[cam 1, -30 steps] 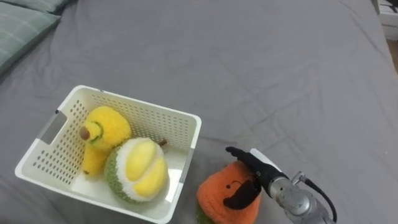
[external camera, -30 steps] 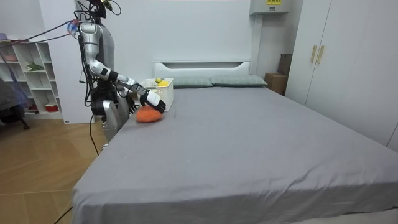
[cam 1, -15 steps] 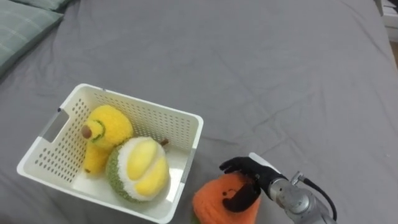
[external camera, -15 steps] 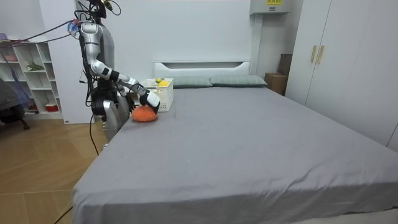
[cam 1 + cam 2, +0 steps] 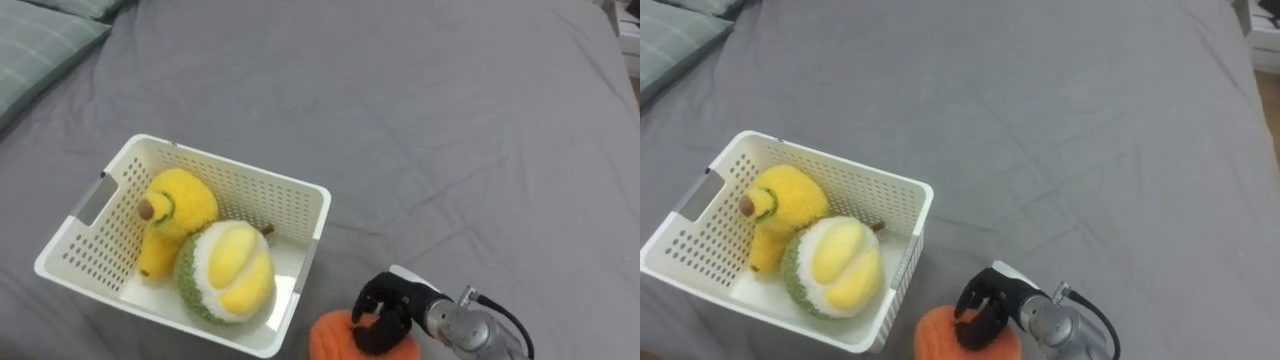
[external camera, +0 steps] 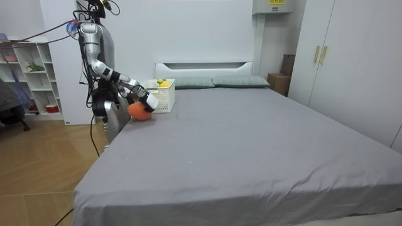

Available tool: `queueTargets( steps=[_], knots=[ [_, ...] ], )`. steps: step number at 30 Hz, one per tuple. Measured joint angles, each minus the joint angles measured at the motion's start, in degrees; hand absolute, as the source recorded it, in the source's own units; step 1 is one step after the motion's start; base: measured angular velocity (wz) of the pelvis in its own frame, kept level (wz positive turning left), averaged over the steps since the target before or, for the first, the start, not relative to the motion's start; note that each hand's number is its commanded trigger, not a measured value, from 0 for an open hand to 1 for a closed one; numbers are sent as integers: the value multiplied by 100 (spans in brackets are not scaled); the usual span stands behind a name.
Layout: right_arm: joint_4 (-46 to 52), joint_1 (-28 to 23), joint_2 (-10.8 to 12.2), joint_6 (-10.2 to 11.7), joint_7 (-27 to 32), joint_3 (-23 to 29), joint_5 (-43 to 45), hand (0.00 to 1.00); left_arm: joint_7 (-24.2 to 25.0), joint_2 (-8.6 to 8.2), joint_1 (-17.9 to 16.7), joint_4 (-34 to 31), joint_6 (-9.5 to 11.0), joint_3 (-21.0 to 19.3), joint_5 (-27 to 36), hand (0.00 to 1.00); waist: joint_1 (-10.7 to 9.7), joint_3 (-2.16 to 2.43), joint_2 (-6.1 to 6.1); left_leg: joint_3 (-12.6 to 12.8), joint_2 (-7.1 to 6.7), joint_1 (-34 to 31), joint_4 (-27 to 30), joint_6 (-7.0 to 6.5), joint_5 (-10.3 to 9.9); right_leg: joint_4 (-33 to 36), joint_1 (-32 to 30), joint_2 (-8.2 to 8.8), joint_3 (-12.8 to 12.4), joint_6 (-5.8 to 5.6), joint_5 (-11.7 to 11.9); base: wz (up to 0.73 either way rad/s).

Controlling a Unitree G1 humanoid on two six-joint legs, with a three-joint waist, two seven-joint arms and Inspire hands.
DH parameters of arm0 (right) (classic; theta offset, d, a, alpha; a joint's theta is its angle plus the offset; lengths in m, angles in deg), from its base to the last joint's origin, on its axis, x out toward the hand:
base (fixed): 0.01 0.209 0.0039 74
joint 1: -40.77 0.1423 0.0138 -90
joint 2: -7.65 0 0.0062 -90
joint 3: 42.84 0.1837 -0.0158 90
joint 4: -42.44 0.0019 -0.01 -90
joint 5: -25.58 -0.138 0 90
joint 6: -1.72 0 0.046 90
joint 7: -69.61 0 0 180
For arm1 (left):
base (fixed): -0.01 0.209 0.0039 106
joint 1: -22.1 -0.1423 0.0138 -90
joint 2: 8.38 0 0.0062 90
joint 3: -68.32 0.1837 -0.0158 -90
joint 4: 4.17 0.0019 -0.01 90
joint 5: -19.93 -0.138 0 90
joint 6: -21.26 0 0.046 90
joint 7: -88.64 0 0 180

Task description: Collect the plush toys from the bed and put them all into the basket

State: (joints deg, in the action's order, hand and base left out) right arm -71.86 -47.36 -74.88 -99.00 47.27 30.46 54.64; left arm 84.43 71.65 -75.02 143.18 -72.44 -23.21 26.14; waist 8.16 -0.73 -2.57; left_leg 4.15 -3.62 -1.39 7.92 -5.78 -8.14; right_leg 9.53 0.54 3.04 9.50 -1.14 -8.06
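An orange plush toy (image 5: 335, 340) with a dark face lies on the grey bed just right of the white basket (image 5: 250, 172), at the view's lower edge. My right hand (image 5: 388, 312) is on top of it, dark fingers curled into the plush. In the room view the orange toy (image 6: 138, 111) sits under that right hand (image 6: 149, 103) at the bed's edge beside the basket (image 6: 162, 95). Inside the basket lie a yellow plush (image 5: 178, 205) and a green-and-yellow durian plush (image 5: 228, 272).
A striped pillow (image 5: 40, 40) lies at the far left. Grey sheet (image 5: 450, 130) stretches wide to the right and beyond the basket. I stand at the bed's side near the headboard (image 6: 204, 65); a shelf (image 6: 28, 75) is behind me and a wardrobe (image 6: 342, 56) at the room view's right.
My right hand's fingers have curled from straight onto the orange toy. Hand and toy have drawn back toward me, to the bed's edge.
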Motion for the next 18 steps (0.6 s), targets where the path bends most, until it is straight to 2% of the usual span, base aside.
queueTargets(
  steps=[6,12,18],
  knots=[
    [59,1,-36,68,114,18,3,100,-5,7,-17,-58,0,-8,-13,0,-28,10,-25,2,-1,0,0,0,0,-2,3,0,1,0,0,0],
    [127,34,-89,144,284,469,116,100,-5,27,-24,-61,1,-68,-77,0,-56,25,-97,7,-8,58,-8,0,0,-72,90,2,-29,-1,1,0],
    [1038,37,-358,203,465,972,123,100,-44,-1,-89,-80,2,-199,-82,0,-145,21,-103,25,-1,96,-13,2,-1,-84,122,0,-9,-2,1,0]
  ],
)
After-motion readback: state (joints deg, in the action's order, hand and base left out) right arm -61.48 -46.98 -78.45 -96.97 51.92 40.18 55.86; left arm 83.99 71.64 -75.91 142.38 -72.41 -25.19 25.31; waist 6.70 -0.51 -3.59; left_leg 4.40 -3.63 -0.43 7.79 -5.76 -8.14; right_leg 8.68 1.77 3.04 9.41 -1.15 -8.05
